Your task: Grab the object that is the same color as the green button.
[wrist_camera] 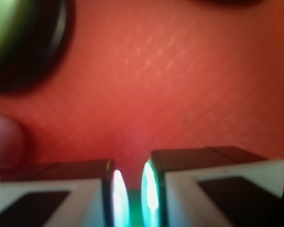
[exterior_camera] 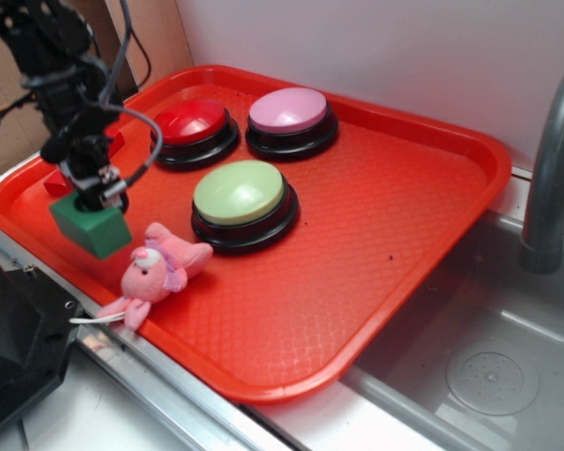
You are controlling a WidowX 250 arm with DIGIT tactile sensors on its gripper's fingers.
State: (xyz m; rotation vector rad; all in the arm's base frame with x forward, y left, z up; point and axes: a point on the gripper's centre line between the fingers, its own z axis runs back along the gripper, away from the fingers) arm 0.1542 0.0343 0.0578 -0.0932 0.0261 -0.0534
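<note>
From the exterior view I have the gripper (exterior_camera: 101, 191) down on the green block (exterior_camera: 92, 225), which sits near the left corner of the red tray (exterior_camera: 376, 244), close to the tray's front-left edge and just beside the pink plush toy (exterior_camera: 155, 272). The block matches the green button (exterior_camera: 239, 192), which stands toward the middle of the tray in front of the red button (exterior_camera: 190, 122) and the pink button (exterior_camera: 289, 110). In the wrist view the fingers (wrist_camera: 114, 196) stand close together with only a thin strip of green (wrist_camera: 130, 208) between the pads, and a green glow on their inner faces, so I judge them pinching the top of the block rather than empty; whether the block has left the tray floor I cannot tell. The block looks like a rigid, matte, solid piece, probably light, with flat parallel sides that should give the pads good purchase and little slip. It does not look fragile, so a firm squeeze should be safe. My concern is that the grip seems to lie near its upper back edge rather than over its centre, so it could swing or twist out when raised. I would want the pads across two opposite flat faces, low and centred, before trusting a lift past the plush toy.
</note>
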